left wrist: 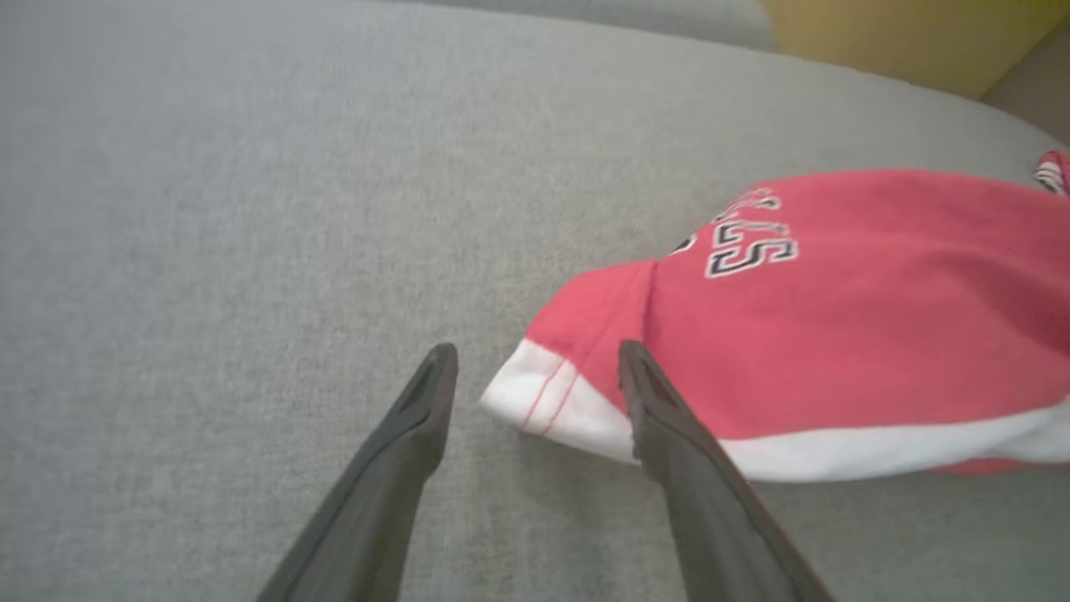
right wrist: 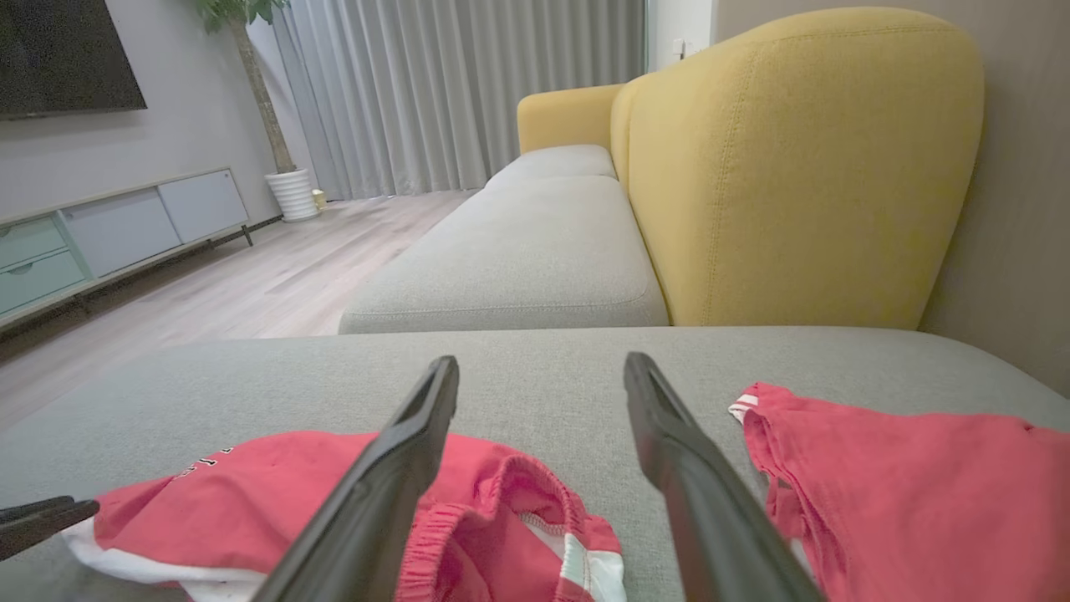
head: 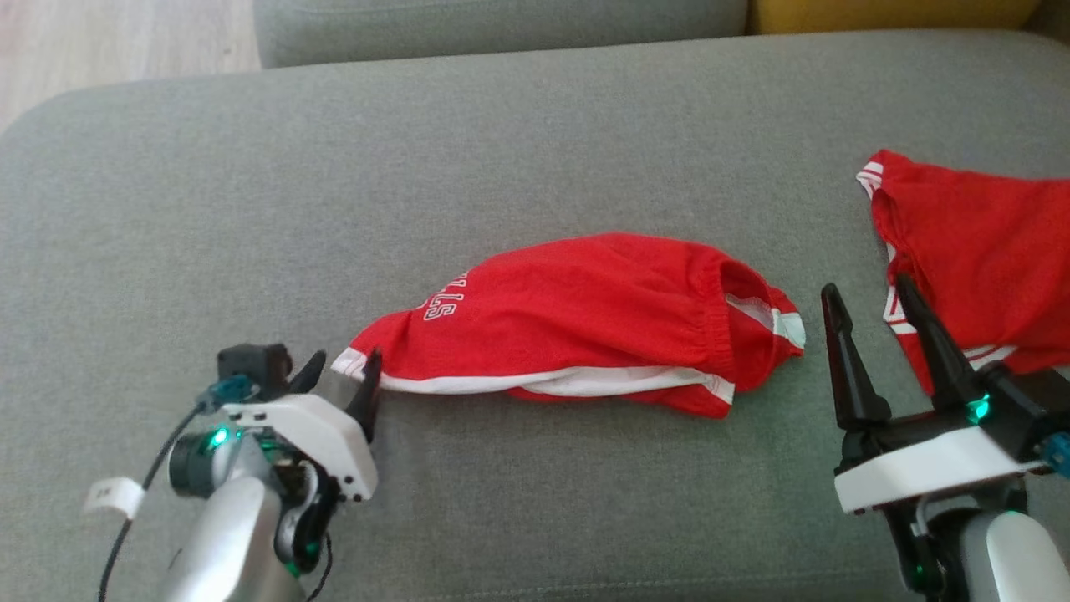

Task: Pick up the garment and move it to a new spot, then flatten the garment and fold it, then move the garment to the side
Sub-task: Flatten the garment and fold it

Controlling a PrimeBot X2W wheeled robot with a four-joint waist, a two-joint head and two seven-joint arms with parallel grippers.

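The garment (head: 585, 309) is a pair of red shorts with white trim and white lettering, lying crumpled in the middle of the grey sofa cushion (head: 501, 150). My left gripper (head: 344, 361) is open and low at the shorts' left hem corner. In the left wrist view the white hem of the shorts (left wrist: 836, 334) sits between the left gripper's (left wrist: 537, 351) spread fingers. My right gripper (head: 866, 288) is open, just right of the waistband end, with nothing between its fingers. The right wrist view has the right gripper (right wrist: 542, 361) beside the shorts (right wrist: 251, 502).
A second red garment (head: 978, 251) with white stripes lies at the cushion's right edge, right of the right gripper, and its edge (right wrist: 903, 485) appears in the right wrist view. Behind stand another grey seat cushion (head: 501, 25) and a yellow backrest (right wrist: 794, 167). Wooden floor (head: 100, 42) lies far left.
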